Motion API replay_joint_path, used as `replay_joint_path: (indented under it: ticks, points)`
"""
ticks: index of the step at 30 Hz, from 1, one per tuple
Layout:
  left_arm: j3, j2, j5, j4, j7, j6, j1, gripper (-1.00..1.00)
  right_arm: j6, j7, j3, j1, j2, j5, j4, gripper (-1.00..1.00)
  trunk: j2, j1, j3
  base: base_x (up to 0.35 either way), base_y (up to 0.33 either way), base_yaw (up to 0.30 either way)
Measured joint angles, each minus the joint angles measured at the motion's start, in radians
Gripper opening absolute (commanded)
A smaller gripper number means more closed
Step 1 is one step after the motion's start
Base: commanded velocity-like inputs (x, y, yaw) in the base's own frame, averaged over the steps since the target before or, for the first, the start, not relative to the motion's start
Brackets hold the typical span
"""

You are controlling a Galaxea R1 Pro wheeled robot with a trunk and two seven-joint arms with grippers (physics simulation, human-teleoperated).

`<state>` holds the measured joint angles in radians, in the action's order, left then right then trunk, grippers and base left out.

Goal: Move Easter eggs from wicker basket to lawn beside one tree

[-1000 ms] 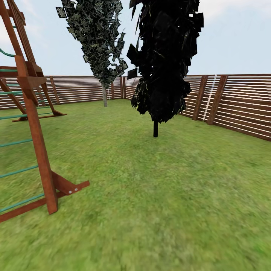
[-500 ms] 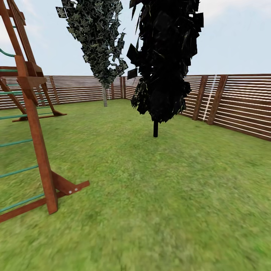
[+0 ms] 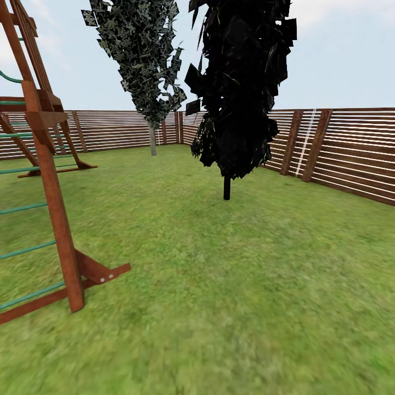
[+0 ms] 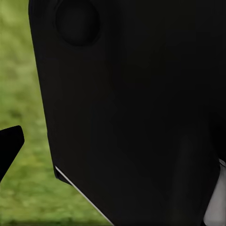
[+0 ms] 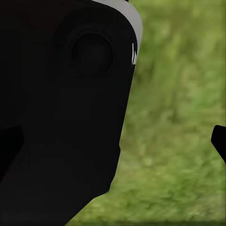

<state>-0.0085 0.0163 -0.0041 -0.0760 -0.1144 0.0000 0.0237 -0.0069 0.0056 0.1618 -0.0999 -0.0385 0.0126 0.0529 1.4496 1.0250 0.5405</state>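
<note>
You face open lawn [image 3: 236, 285] with a dark cone tree [image 3: 238, 88] ahead, no eggs or basket anywhere around it, gripper openings impossible to tell; expect the eggs to be light, smooth and slippery, so pinch across their middles.

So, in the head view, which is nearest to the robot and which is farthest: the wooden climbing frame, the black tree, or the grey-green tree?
1. Climbing frame, at the left, nearest.
2. Black tree, middle of the lawn.
3. Grey-green tree, far back by the fence.
</note>
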Motion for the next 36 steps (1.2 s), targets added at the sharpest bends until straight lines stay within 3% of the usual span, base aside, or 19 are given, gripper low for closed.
replay_joint_path:
  ticks: [36]
  points:
    - [0.000, 0.000, 0.000, 0.000, 0.000, 0.000, 0.000, 1.00, 0.000, 0.000, 0.000, 0.000, 0.000, 0.000, 0.000, 1.00, 0.000, 0.000, 0.000, 0.000, 0.000, 0.000]
